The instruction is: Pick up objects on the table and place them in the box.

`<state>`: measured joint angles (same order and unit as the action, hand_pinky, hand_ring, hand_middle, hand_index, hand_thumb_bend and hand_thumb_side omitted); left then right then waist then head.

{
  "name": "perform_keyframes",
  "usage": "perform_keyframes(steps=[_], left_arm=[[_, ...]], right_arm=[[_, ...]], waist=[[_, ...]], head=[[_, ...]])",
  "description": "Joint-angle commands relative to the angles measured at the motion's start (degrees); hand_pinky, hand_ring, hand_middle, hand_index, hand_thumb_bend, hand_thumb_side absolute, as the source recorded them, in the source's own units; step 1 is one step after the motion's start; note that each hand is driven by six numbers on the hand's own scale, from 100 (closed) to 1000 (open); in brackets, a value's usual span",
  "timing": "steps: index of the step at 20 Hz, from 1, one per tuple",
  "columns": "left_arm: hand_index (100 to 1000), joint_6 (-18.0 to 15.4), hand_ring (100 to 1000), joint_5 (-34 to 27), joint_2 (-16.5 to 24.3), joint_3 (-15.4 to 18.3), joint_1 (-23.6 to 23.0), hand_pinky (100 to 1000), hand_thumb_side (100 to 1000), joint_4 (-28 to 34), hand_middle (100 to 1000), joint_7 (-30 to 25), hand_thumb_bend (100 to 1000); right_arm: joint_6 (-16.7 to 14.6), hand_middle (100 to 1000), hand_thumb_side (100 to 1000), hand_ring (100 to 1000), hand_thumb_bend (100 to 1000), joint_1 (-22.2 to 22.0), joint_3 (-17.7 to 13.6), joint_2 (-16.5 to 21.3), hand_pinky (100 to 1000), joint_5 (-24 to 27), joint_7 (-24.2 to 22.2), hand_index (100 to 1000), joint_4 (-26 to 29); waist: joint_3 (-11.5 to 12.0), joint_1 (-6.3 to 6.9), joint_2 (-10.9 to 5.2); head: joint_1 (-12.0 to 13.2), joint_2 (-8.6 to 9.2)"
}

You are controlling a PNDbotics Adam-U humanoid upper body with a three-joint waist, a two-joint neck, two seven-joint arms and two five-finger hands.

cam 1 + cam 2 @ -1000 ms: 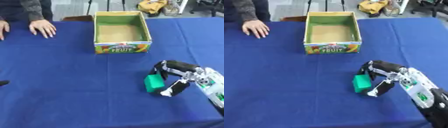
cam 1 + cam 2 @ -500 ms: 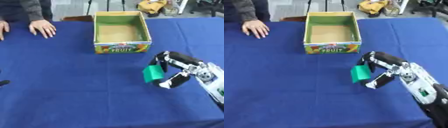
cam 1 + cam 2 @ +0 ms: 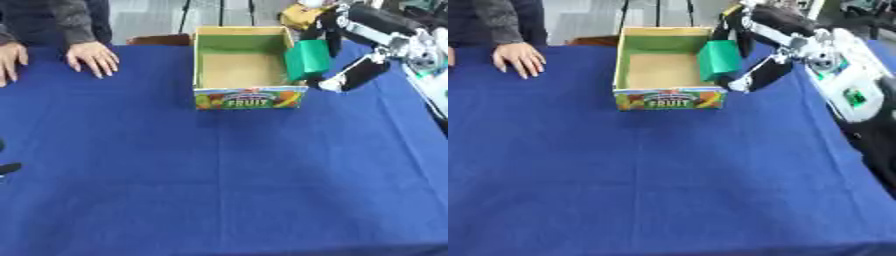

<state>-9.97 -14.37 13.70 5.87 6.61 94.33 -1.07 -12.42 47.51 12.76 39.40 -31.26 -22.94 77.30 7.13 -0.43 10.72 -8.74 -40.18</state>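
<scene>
A green block [image 3: 306,60] hangs in the air at the right rim of the open cardboard fruit box [image 3: 248,97], whose bare brown floor shows inside. My right hand [image 3: 353,76] is shut on the block, fingers over its top and thumb below it, with the arm coming in from the upper right. A small dark part of my left hand [image 3: 7,169] shows at the left edge of the left eye view; its fingers cannot be made out.
The blue cloth covers the table [image 3: 219,190]. A person's hands [image 3: 93,56] rest on the far left of the table, apart from the box. Yellow clutter [image 3: 302,12] lies beyond the far edge behind the box.
My right hand has lifted the green block from the cloth at the right and carried it up and away to the box's right rim. The view has also shifted.
</scene>
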Motion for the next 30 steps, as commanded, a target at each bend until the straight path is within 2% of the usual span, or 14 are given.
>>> perform_keyframes(steps=[1,5,8,13,15,16,18,19,20,23,24,25,27,30], left_arm=[[747,-0.02,887,-0.08,1.52,-0.18,0.38,668,723,0.62,759,-0.43,576],[746,0.03,886,-0.1,1.79,-0.47,0.98,668,721,0.78,759,-0.65,577],[746,0.15,886,-0.29,1.87,-0.98,1.9,668,721,0.99,759,-1.12,577],[746,0.38,886,-0.55,1.94,-1.62,2.78,668,721,1.15,759,-1.79,578],[746,0.42,886,-0.61,1.89,-1.75,3.0,668,721,1.2,759,-1.95,578],[746,0.42,886,-0.64,1.88,-1.78,3.08,668,721,1.22,759,-1.99,579],[746,0.43,886,-0.69,1.84,-1.79,3.16,668,720,1.27,759,-2.03,580],[746,0.44,886,-0.71,1.82,-1.79,3.18,668,720,1.28,759,-2.04,580],[746,0.44,886,-0.72,1.79,-1.8,3.21,668,720,1.3,759,-2.06,580],[746,0.45,886,-0.73,1.69,-1.8,3.27,668,720,1.31,759,-2.09,581],[746,0.44,886,-0.74,1.66,-1.81,3.31,668,722,1.32,759,-2.09,581],[746,0.44,886,-0.74,1.63,-1.82,3.36,668,719,1.33,759,-2.11,582],[746,0.44,886,-0.73,1.59,-1.82,3.41,669,719,1.34,759,-2.11,582],[745,0.43,885,-0.73,1.58,-1.77,3.39,669,718,1.35,759,-2.06,583]], right_arm=[[-0.55,170,100,394,100,4.9,-1.41,-2.78,418,-5.67,1.04,314,-10.2],[-0.56,172,100,395,100,10.1,-4.57,-7.89,418,-14.27,4.67,317,-23.03],[0.86,171,100,393,100,12.84,-7.97,-10.37,416,-19.43,8.91,320,-30.25],[2.64,193,100,399,100,15.42,-10.7,-11.81,421,-23.99,14.68,342,-35.18],[2.94,236,112,413,100,15.89,-10.89,-12.33,430,-25.54,15.71,374,-35.88],[2.96,306,179,447,100,16.02,-10.81,-12.64,449,-26.51,15.92,424,-36.17],[2.56,430,286,506,231,16.13,-10.53,-13.31,489,-28.67,15.37,541,-36.66],[2.15,453,299,518,251,16.15,-10.45,-13.6,495,-29.47,14.65,562,-36.82],[1.75,509,329,554,280,16.12,-10.37,-13.82,517,-30.16,13.9,622,-36.87],[0.88,547,360,582,299,15.93,-9.96,-14.32,533,-32.22,10.88,652,-36.87],[0.76,559,350,592,348,15.85,-9.94,-14.46,539,-32.78,9.96,660,-36.86],[0.73,562,373,594,307,15.75,-9.96,-14.58,540,-33.22,9.17,662,-36.89],[0.78,588,389,612,325,15.51,-9.99,-14.84,551,-33.9,7.71,694,-37.19],[0.73,653,415,640,430,15.17,-10.05,-15.08,566,-34.59,6.27,781,-37.42]], waist=[[0.65,0.12,-0.82],[2.57,0.18,-0.57],[4.56,0.11,0.0],[7.49,-0.1,0.91],[8.23,-0.12,1.15],[8.51,-0.1,1.24],[8.85,-0.02,1.37],[8.93,0.01,1.42],[8.97,0.02,1.48],[8.96,0.02,1.58],[8.99,0.01,1.61],[9.05,-0.01,1.63],[9.21,-0.01,1.66],[9.42,0.04,1.57]], head=[[-0.86,0.76],[-1.93,1.33],[-3.33,2.18],[-5.43,3.4],[-6.04,3.64],[-6.3,3.69],[-6.6,3.69],[-6.68,3.67],[-6.77,3.67],[-6.97,3.71],[-7.0,3.75],[-7.05,3.79],[-7.2,3.84],[-7.34,3.84]])
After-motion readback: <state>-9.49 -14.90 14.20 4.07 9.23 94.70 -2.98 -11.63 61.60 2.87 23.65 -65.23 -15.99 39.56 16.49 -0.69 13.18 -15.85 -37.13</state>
